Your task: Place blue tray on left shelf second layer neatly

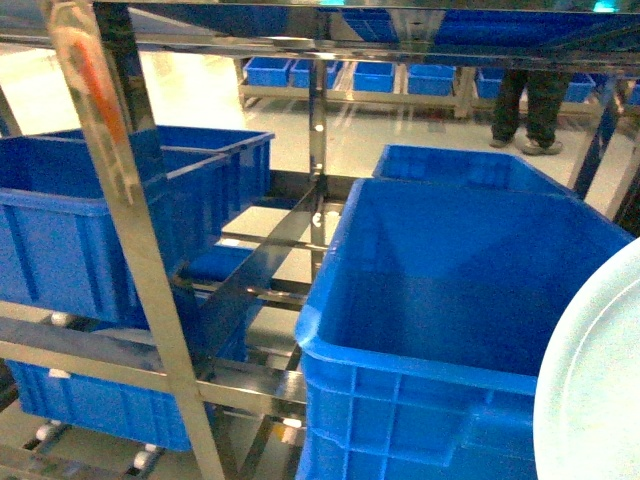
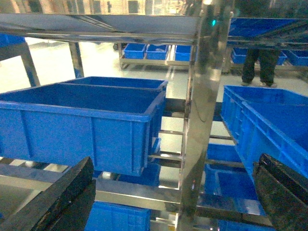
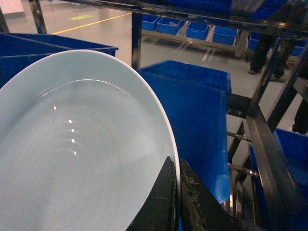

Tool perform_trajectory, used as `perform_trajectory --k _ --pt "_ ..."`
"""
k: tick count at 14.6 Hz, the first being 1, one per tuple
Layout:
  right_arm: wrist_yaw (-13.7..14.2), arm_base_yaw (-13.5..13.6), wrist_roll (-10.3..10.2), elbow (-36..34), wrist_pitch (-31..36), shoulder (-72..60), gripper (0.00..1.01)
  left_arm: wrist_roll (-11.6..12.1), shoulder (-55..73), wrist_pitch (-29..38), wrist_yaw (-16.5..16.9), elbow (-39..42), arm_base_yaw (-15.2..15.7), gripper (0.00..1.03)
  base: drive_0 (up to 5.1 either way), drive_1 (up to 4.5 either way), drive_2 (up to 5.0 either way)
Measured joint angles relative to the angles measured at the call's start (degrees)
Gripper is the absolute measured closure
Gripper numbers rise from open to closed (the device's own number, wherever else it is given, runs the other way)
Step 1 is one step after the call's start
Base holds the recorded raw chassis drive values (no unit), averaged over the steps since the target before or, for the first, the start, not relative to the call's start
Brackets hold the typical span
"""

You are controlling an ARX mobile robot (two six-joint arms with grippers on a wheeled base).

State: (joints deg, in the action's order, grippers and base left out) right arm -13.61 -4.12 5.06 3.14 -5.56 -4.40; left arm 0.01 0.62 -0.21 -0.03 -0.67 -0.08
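Right up close, the right gripper [image 3: 177,202] has its two dark fingers pinched together on the rim of the white tray [image 3: 82,149], which fills most of the right wrist view, glossy and tilted; in the head view only its pale curved edge [image 1: 590,390] shows at the lower right corner. The left gripper [image 2: 173,202] has its dark fingers spread wide at the bottom corners of its own view, nothing between them (just open air and rack). Just beyond stands a polished steel upright [image 2: 202,120], and left of it a deep blue crate [image 2: 82,125] sits on the left shelf second layer [image 1: 70,352], filling much of that tier. On the right side a large blue crate [image 1: 470,290] sits open-topped, near the tray's edge. Far back, more crates line a low shelf [image 1: 350,92], and a person's legs [image 1: 528,105] stand on the pale floor.
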Motion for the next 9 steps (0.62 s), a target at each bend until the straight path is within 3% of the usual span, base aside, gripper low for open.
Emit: perform_trajectory --k 1,9 --pt "-0.2 0.0 0.0 0.0 0.0 0.0 0.99 0.0 0.0 0.0 -0.2 0.0 0.1 0.05 0.1 2.79 -2.6" --pt "-0.1 0.0 0.0 0.0 0.0 0.0 0.99 0.0 0.0 0.0 0.0 0.0 0.0 0.05 0.0 0.00 0.0"
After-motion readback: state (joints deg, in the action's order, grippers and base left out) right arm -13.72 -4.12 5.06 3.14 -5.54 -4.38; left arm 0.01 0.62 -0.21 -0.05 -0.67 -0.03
